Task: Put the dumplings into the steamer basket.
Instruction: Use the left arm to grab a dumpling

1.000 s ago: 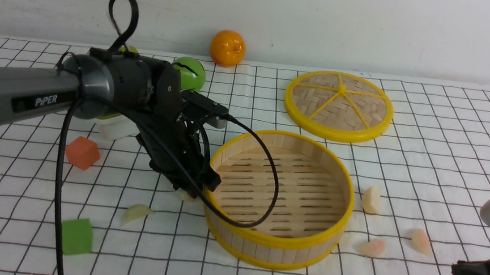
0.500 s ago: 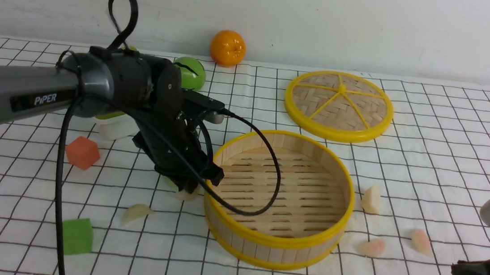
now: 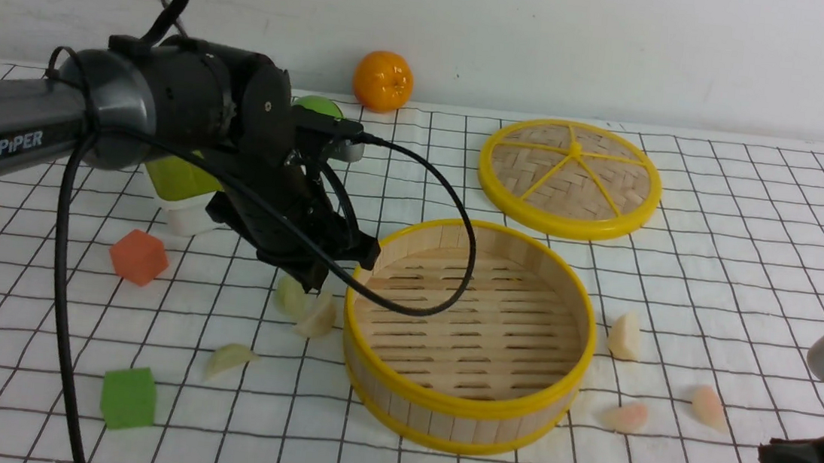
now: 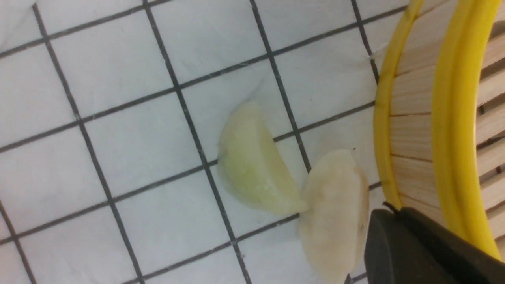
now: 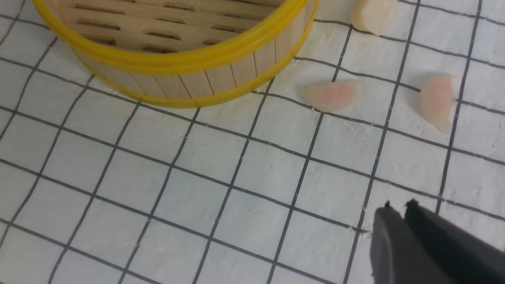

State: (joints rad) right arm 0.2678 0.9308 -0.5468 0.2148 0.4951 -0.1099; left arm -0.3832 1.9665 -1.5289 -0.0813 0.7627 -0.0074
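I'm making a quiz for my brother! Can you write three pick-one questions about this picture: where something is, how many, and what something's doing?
1. Where is the woven lid? A on the steamer basket; B on the cloth behind it; C inside it.
2. How many dumplings are in the basket? A none; B two; C six.
3. The left gripper is: A wide open; B shut, empty; C gripping a spoon.
Answers: B, it lies flat behind; A, its floor is bare; B, jaws closed, nothing between.

Test lab (gridded cloth (image 3: 754, 295), plain wall (image 3: 626, 48), toy orange (image 3: 382, 81)).
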